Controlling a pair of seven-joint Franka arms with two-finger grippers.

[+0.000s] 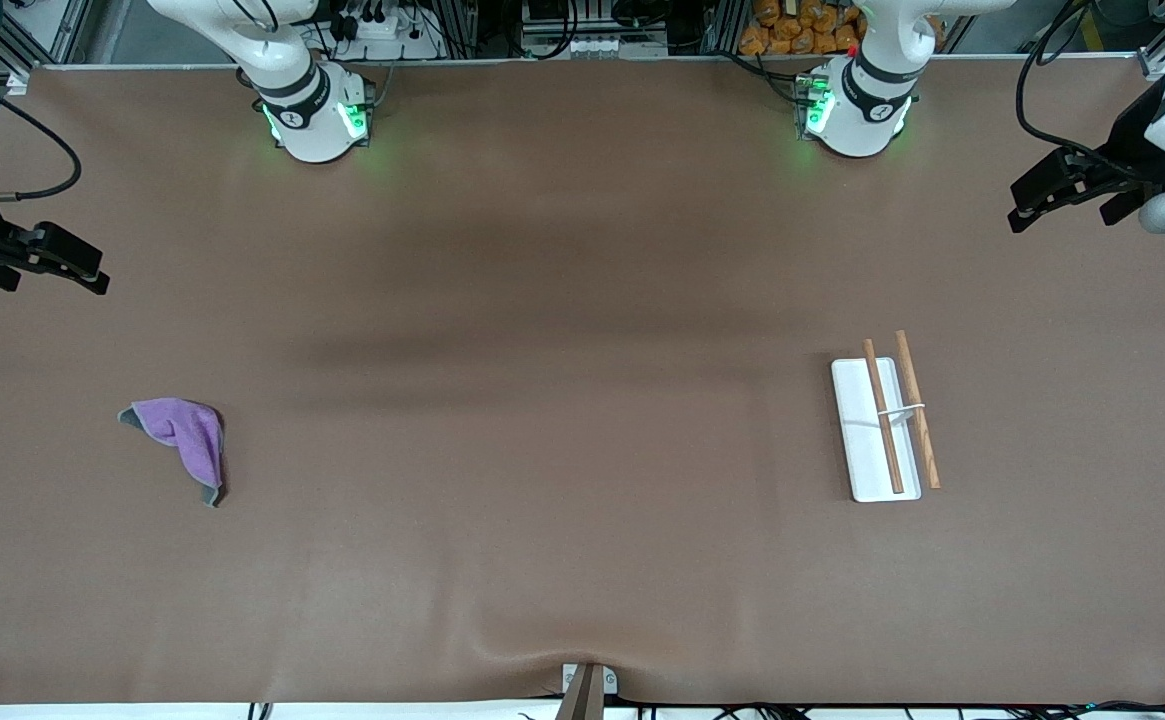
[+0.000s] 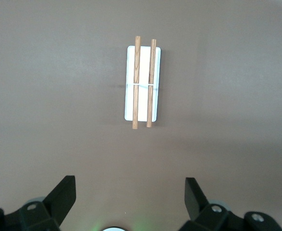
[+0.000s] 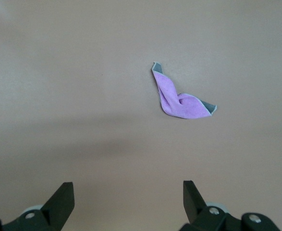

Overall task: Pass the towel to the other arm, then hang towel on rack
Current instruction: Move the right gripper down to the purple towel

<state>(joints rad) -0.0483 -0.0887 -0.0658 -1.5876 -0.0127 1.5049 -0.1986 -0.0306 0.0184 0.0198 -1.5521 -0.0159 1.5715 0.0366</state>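
A: We log one towel [image 1: 182,440], purple with a grey border, lying crumpled on the brown table [image 1: 542,500] toward the right arm's end. Nothing touches it; bare table lies on every side of it, and it sits well in from the table's edges.

B: Confirmed in the right wrist view: towel [image 3: 179,98] flat on the table, one grey corner folded up at each end. We count one rack [image 1: 884,428] toward the left arm's end, well apart from the towel: one white tray base, two wooden rods [image 1: 900,412] side by side, one thin white crosspiece across them.

A: We note the rod toward the left arm's end appears to run along the tray's long edge or just outside it; the other lies over the tray. The left wrist view shows the rack [image 2: 143,82] whole, open table all round.

B: Grippers. The right gripper [image 1: 47,262] hangs over the table's edge at the right arm's end, fingers spread wide, holding nothing. The left gripper [image 1: 1067,195] hangs over the edge at the left arm's end, likewise spread and empty. Both arms wait.

A: Count: two arms, two green-lit bases. The wide middle of the table between towel and rack is bare. Writing on the bases: too small for us to read.
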